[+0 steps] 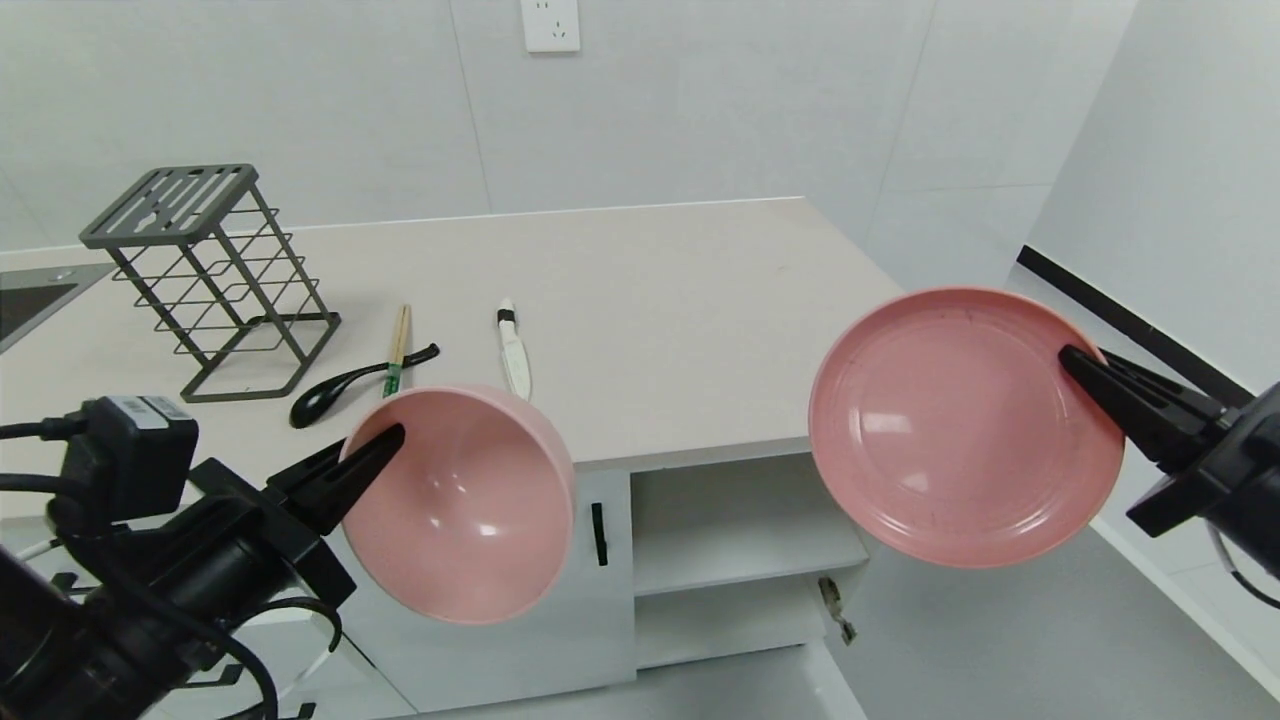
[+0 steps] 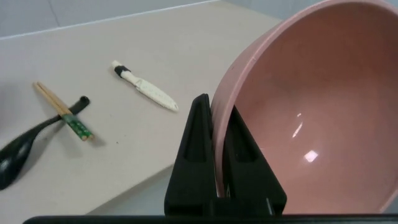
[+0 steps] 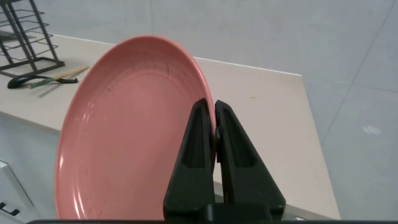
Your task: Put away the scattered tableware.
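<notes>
Head view: a wire rack (image 1: 210, 280) stands toward the left end of the tabletop (image 1: 680, 290). Near the front edge lie a black spoon (image 1: 345, 385), chopsticks (image 1: 398, 350) crossing its handle, and a white knife (image 1: 513, 348) just beside them. Below the front edge an open cabinet shelf (image 1: 740, 540) shows. The left pincer (image 1: 385, 440) holds the pink bowl (image 1: 470, 510) on its side in the air before the front edge, hiding the knife's tip. The right pincer (image 1: 1080, 365) holds the pink plate (image 1: 950, 430) tilted off the right front corner.

Left wrist view: the left pincer (image 2: 216, 109) is closed narrowly on the bowl's rim, one finger inside, one outside.

Right wrist view: the right pincer (image 3: 212, 106) is nipped tight on the plate's rim, the rack (image 3: 25, 34) far behind.
</notes>
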